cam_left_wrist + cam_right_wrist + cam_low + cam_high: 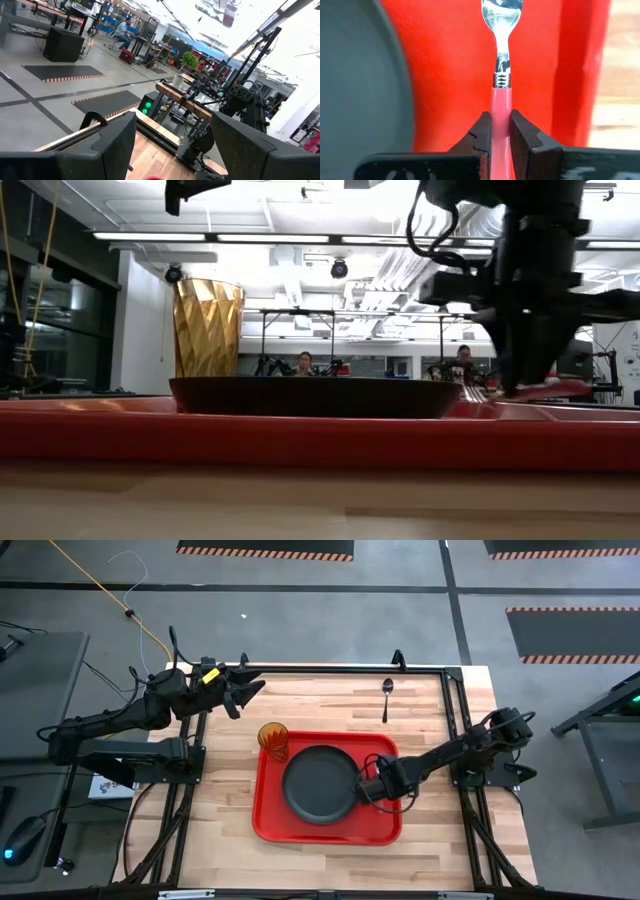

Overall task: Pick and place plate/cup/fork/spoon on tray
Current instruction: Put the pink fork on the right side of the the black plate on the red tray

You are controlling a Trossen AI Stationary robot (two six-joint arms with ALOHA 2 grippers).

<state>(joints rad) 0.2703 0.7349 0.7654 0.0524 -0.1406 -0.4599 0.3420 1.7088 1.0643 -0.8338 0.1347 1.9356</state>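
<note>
The red tray (pixel 272 825) lies at the middle of the table. The dark plate (pixel 318 783) sits on it, and the amber cup (pixel 273 740) stands upright in its far left corner. The dark spoon (pixel 386 698) lies on the wood beyond the tray. My right gripper (pixel 372 790) is low over the tray's right part, beside the plate, shut on the pink-handled fork (pixel 502 60). My left gripper (pixel 247 692) is open and empty, raised near the table's far left corner. My right gripper pinches the fork's pink handle (pixel 501 107) between its two fingers (pixel 522 135), behind the metal collar. The fingers point down, across the fork, which lies about level. The fork is low over the tray floor (pixel 450 75), between the plate (pixel 360 80) and the tray's right rim; whether it touches the floor, I cannot tell.
The table frame's black rails run along the far and side edges (pixel 455 700). Bare wood lies to the tray's left and right and at the near edge (pixel 330 865). People sit far back in the room (pixel 305 363).
</note>
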